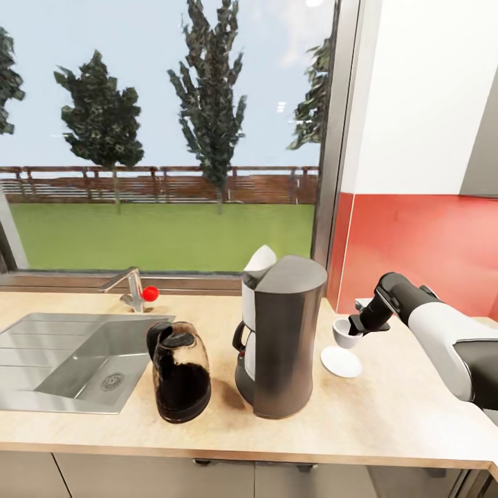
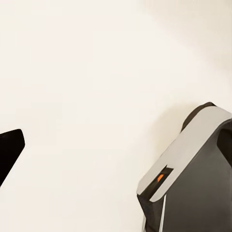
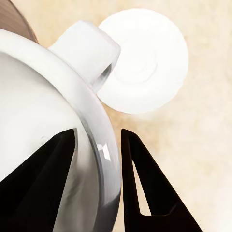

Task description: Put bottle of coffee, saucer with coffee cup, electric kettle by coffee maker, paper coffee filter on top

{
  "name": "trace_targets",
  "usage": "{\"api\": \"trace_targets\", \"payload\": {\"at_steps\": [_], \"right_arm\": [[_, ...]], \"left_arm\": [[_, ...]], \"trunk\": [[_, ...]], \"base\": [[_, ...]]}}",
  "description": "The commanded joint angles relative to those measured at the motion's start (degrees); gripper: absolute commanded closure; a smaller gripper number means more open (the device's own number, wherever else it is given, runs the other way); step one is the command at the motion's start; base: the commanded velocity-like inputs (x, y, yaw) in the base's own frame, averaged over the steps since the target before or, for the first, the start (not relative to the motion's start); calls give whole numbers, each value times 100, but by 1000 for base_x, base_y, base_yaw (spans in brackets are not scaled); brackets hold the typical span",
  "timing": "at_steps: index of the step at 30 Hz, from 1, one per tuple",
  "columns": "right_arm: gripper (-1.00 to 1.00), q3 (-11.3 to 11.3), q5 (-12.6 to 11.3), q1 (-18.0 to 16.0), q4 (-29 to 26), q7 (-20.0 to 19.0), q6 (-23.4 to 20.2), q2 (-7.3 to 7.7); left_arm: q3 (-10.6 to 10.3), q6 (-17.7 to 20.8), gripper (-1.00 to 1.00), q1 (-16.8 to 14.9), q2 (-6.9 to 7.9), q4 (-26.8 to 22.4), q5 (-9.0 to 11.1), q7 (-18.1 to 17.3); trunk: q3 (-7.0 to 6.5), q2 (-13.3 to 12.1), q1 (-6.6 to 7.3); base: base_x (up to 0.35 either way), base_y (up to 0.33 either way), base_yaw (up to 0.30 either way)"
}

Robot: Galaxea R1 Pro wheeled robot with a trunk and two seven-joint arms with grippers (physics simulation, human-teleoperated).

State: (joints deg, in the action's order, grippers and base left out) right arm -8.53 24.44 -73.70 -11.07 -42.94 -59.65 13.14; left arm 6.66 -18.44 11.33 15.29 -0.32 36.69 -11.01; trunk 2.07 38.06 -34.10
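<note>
Kitchen counter (image 1: 401, 415): right pincer (image 3: 99, 159) grips the coffee cup (image 1: 345, 333) by its rim, saucer (image 1: 341, 362) just below it, coffee maker (image 1: 280, 335) beside; left pincer's state cannot be told

No readable text anywhere (no labels either).

I see the pale wood counter (image 1: 387, 422) carrying the saucer (image 1: 341, 362) just below my right fingers (image 3: 140, 179), then coffee maker (image 1: 283, 335), kettle (image 1: 181, 373) and sink (image 1: 69, 360) farther off.
</note>
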Motion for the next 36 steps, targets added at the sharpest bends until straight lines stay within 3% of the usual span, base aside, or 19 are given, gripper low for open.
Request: {"api": "trace_targets", "payload": {"at_steps": [1, 16, 22, 28, 36], "right_arm": [[100, -43, 8, -4, -9, -49, -14, 4], [100, -25, 23, -4, -9, -86, 189, 14], [100, 503, 28, -4, -16, -43, 194, -7], [100, 669, 37, -4, -18, -24, 226, -26], [100, 667, 47, -4, -17, -29, 241, 7]], "left_arm": [[46, -2, -100, 0, 0, -3, 8, -42], [46, -2, -100, 0, 5, -11, 5, -42], [38, -5, -100, 0, 105, -1, 10, -42], [37, -47, -100, 0, 250, 16, 20, -97], [37, -46, -100, 88, 397, 23, 27, -717]], "trunk": [[28, 50, -25], [297, 652, -354], [405, 892, -486], [513, 1133, -618], [602, 1334, -728]], "base": [[0, 0, 0], [0, 0, 0], [0, 0, 0], [0, 0, 0], [0, 0, 0]]}}
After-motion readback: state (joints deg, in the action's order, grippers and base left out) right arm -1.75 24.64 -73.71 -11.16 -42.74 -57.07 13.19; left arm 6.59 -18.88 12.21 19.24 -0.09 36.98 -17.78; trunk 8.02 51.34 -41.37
